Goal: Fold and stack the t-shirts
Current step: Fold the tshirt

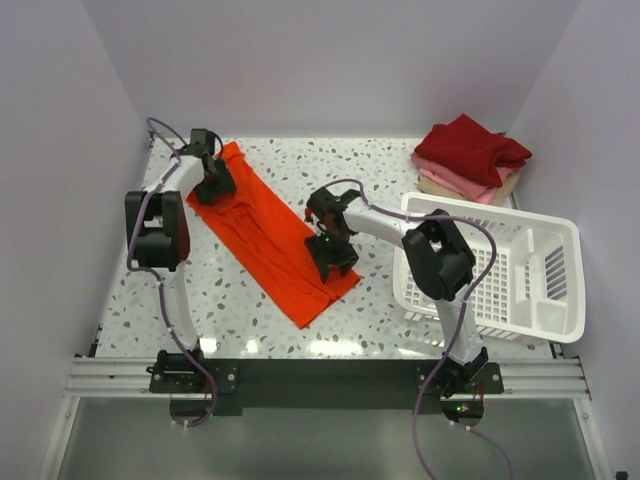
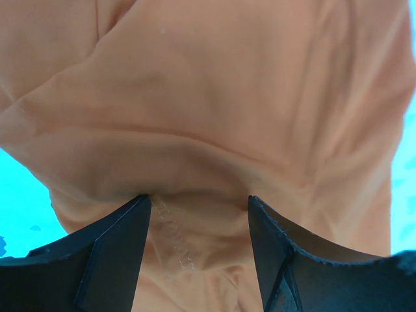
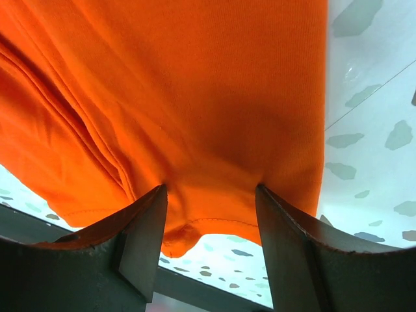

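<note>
The bright orange-red t-shirt [image 1: 270, 235] lies folded into a long strip that runs diagonally from the far left towards the table's middle. My left gripper [image 1: 213, 185] is down on its far left end. In the left wrist view the jaws [image 2: 199, 201] stand apart with the cloth [image 2: 214, 97] bunched between the tips. My right gripper [image 1: 335, 262] is down on the strip's near right end. Its jaws [image 3: 211, 192] stand apart over the shirt's hem [image 3: 195, 84]. A stack of folded shirts, dark red [image 1: 470, 150] over pink [image 1: 462, 182] over beige, sits at the far right.
The white lattice basket [image 1: 520, 280] stands at the right, close to the right arm's elbow. White walls close in the speckled table [image 1: 250, 320] on the left, back and right. A metal rail runs along the near edge.
</note>
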`<action>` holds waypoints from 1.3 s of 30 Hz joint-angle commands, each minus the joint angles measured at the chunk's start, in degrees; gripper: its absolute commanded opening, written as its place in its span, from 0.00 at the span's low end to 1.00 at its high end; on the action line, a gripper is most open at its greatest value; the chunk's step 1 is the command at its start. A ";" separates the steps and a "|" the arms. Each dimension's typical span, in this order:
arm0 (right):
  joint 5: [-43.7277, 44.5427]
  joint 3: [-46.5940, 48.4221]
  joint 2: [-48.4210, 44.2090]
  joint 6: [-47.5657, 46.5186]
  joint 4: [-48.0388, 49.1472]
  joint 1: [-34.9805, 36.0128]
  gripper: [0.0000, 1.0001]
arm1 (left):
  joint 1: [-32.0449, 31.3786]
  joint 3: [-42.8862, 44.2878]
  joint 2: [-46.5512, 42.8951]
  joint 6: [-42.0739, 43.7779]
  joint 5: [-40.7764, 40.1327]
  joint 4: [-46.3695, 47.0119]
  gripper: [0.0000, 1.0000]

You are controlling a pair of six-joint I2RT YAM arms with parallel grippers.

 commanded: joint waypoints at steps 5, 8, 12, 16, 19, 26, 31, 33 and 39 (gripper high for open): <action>-2.04 -4.11 -2.86 1.26 4.08 1.41 0.61 | 0.32 0.60 3.57 -0.65 -3.15 -1.37 0.66; -2.22 -4.56 -3.12 2.40 4.34 2.12 0.61 | 0.41 2.00 5.50 -0.12 -3.68 -1.28 0.66; -2.74 -4.47 -3.04 4.16 4.61 3.52 0.61 | 1.28 5.51 7.70 0.93 -5.17 -1.72 0.66; -3.62 -3.59 -2.25 5.21 4.52 5.54 0.61 | 2.43 10.35 10.77 2.07 -5.88 -2.69 0.66; -4.58 -2.54 -1.54 5.91 4.78 7.30 0.61 | 2.87 13.43 12.45 3.57 -6.14 -1.99 0.66; -2.23 1.94 -1.89 4.87 1.27 8.18 0.61 | 1.99 13.00 8.34 5.59 -3.34 5.11 0.73; 0.68 3.45 -6.81 3.54 -0.49 8.19 0.61 | 0.32 11.77 -0.28 6.82 -3.77 7.16 0.86; 2.17 2.39 -9.00 2.67 -0.49 8.18 0.61 | -2.84 10.28 -6.69 6.74 -4.65 6.10 0.88; 4.20 -8.93 -16.74 3.10 4.07 5.29 0.61 | -11.27 -11.23 -29.88 2.89 -11.50 4.52 0.91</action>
